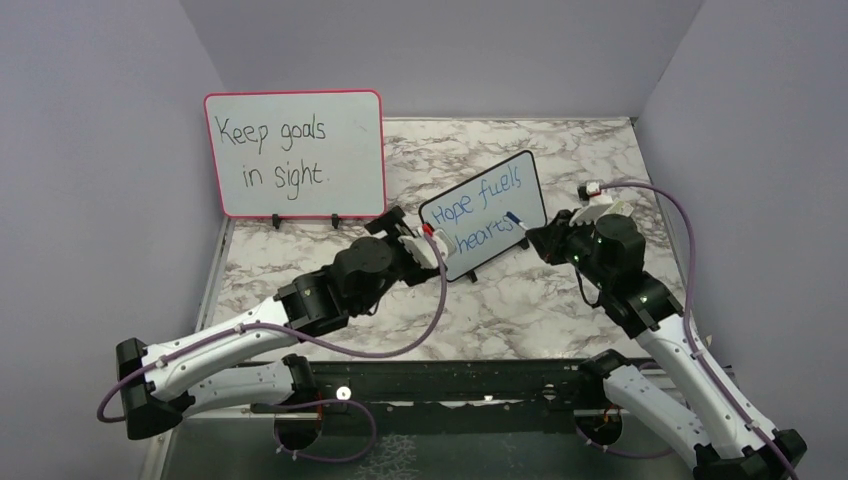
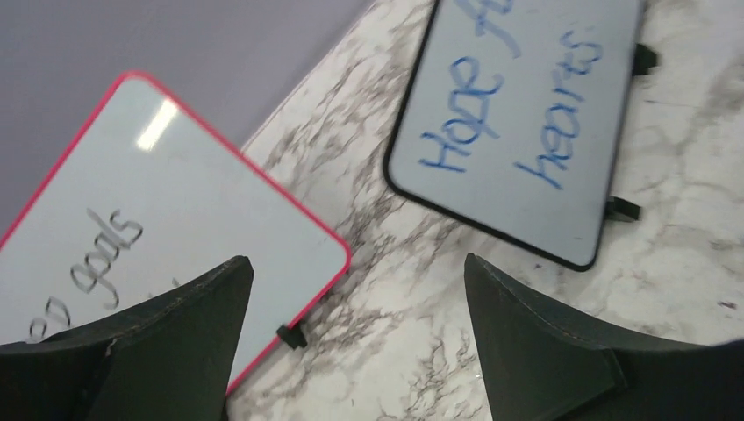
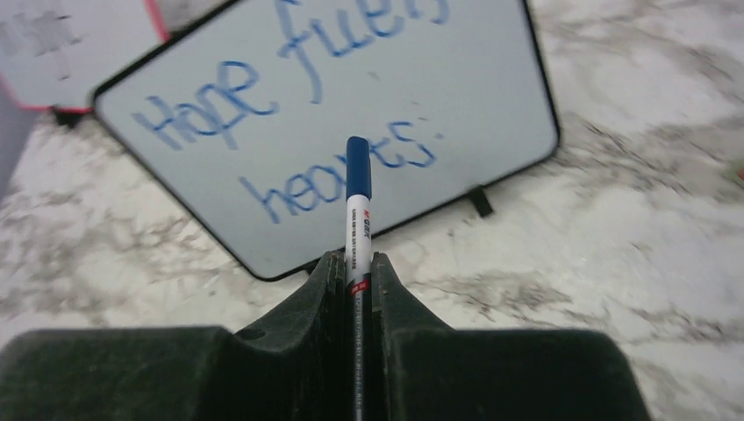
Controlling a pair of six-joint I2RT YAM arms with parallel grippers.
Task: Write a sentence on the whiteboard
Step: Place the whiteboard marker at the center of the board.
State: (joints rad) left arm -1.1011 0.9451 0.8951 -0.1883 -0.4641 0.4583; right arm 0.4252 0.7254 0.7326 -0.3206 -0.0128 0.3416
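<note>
Two lines of the sentence (image 1: 481, 205) fill the whiteboard (image 3: 491, 96), standing mid-table, right of the pink board (image 1: 293, 153). Left gripper (image 2: 355, 261) gapes empty near its left edge; right gripper (image 3: 355, 263) is clamped on the blue marker (image 3: 358, 175). Board likely light, stiff, tippy: pinch the frame edge, avoid the ink.

We see the whiteboard (image 1: 527, 190), white with a thin black rounded frame, propped upright on two small black feet on the marbled tabletop (image 1: 520, 310), turned askew. Across it we read the sentence (image 1: 470, 207) in blue handwriting, two lines: "Hope fuels hearts".
</note>
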